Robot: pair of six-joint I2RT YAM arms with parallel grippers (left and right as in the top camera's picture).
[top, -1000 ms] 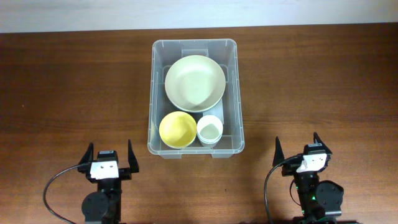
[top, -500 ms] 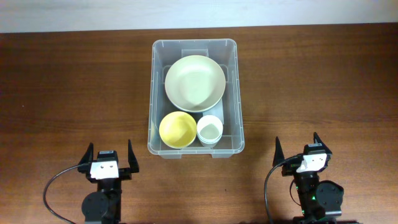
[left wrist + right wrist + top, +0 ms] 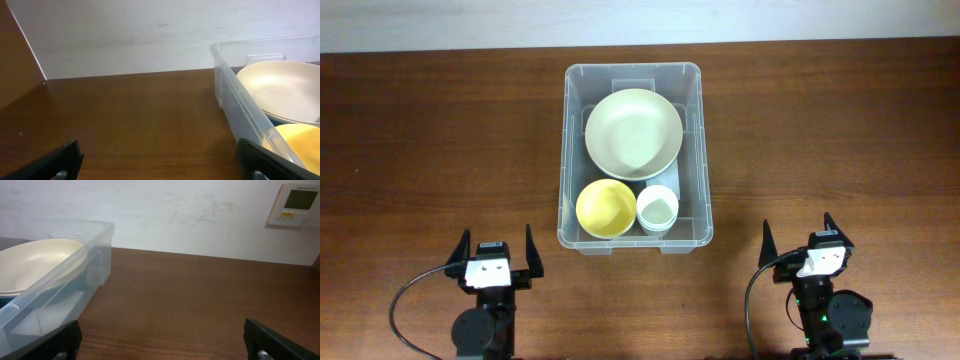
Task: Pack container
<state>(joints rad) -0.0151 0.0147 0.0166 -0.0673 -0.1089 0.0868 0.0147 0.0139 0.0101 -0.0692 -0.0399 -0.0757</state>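
The clear plastic container [image 3: 568, 150] stands in the middle of the table. It holds a large pale green bowl [image 3: 633, 134] at the back, a yellow bowl [image 3: 606, 208] at the front left and a small white cup [image 3: 658, 209] at the front right. My left gripper [image 3: 498, 248] is open and empty at the front left, apart from the container. My right gripper [image 3: 800, 238] is open and empty at the front right. The left wrist view shows the container's wall [image 3: 235, 95], the pale bowl [image 3: 282, 90] and the yellow bowl [image 3: 297, 140]. The right wrist view shows the container [image 3: 75, 275] and the pale bowl [image 3: 35, 262].
The brown wooden table [image 3: 440, 150] lies on both sides of the container. A white wall [image 3: 175, 215] stands behind the table, with a small white thermostat panel [image 3: 295, 205] on it at the right.
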